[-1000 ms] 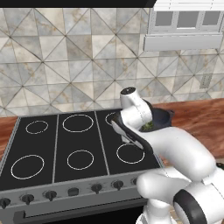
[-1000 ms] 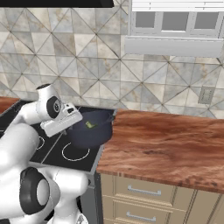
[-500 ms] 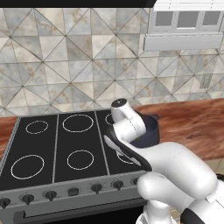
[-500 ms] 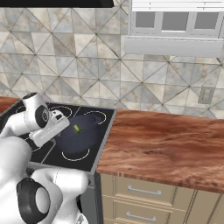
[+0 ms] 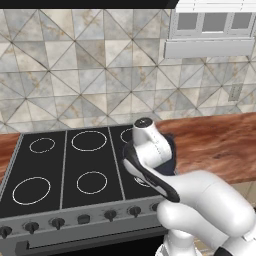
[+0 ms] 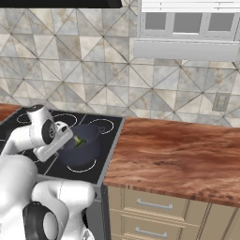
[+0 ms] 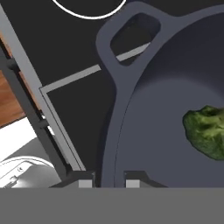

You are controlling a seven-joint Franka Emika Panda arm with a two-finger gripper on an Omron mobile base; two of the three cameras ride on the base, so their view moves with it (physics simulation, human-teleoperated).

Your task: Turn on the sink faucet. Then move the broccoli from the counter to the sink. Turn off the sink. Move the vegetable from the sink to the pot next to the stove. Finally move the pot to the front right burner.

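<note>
Claw (image 7: 106,183) clamped on the near rim of the pot (image 6: 83,149), one tip either side of the wall. Broccoli (image 7: 207,131) lies inside, ahead and right of the claw; a loop handle (image 7: 133,38) sits further along the rim. Over the last second the pot has slid across the stove (image 5: 60,170), now over the front right ring. Judgement: the final step looks nearly done; settling and release remain.
</note>
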